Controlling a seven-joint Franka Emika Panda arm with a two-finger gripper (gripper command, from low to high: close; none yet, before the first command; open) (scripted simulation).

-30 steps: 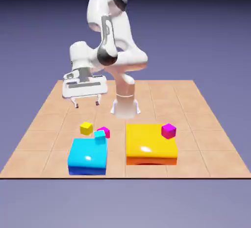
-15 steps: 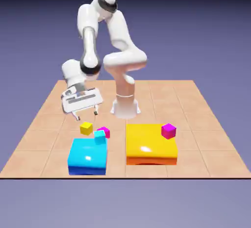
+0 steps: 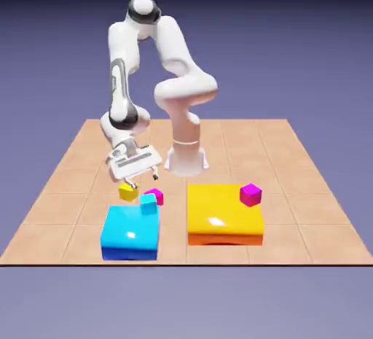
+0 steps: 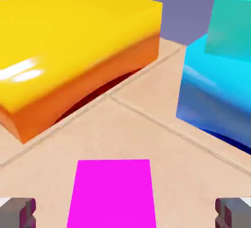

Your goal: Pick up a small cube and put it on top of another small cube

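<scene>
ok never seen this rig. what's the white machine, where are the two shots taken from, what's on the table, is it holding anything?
It's a rendered simulation, not a real camera. The white machine is a jointed robot arm ending in a two-finger gripper. One picture comes from a fixed camera outside the robot; the other from a camera on the hand, looking along the gripper, whose grey fingertips show at the bottom corners.

On the tiled table lie a flat blue block carrying a small cyan cube, a flat yellow block carrying a small magenta cube, and, on the tiles themselves, a small yellow cube and a second magenta cube.

Nothing is held: the gripper is open, low over the loose cubes, with that magenta cube between the fingertips in the hand view.
</scene>
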